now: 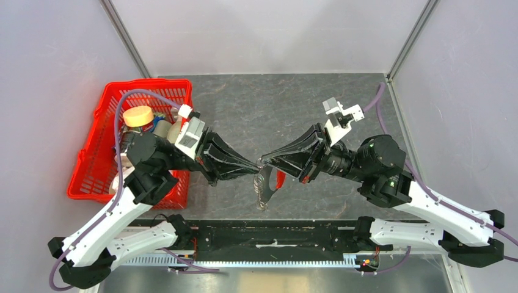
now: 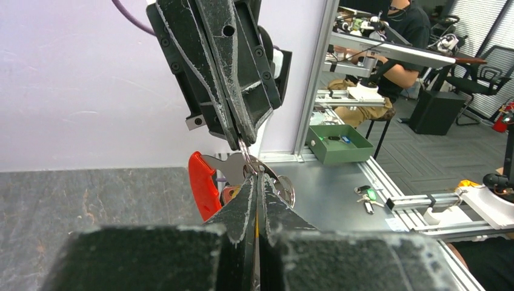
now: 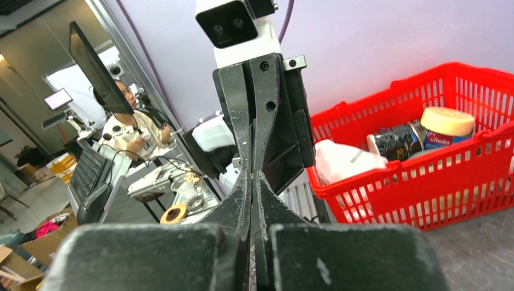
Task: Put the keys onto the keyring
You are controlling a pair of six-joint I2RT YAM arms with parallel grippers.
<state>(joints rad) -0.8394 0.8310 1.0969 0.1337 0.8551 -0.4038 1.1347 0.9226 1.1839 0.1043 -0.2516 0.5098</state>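
My two grippers meet tip to tip above the table's middle. My left gripper [image 1: 253, 168] is shut, and a thin brass sliver, the key [image 2: 256, 227], shows between its fingers in the left wrist view. My right gripper [image 1: 264, 161] is shut on the keyring [image 1: 264, 190], whose silvery loops hang below the tips with the red tag [image 1: 280, 179] beside them. In the left wrist view the ring [image 2: 285, 188] and the red tag [image 2: 202, 185] sit just past my left gripper's tip [image 2: 257, 176], with the right gripper [image 2: 242, 144] pinching from above. The right wrist view shows its jaws [image 3: 251, 174] pressed together.
A red basket [image 1: 91, 177] with a cream-lidded jar [image 1: 138, 116] and other items stands at the left, close behind my left arm. It also shows in the right wrist view [image 3: 473, 163]. Grey walls enclose the table on three sides.
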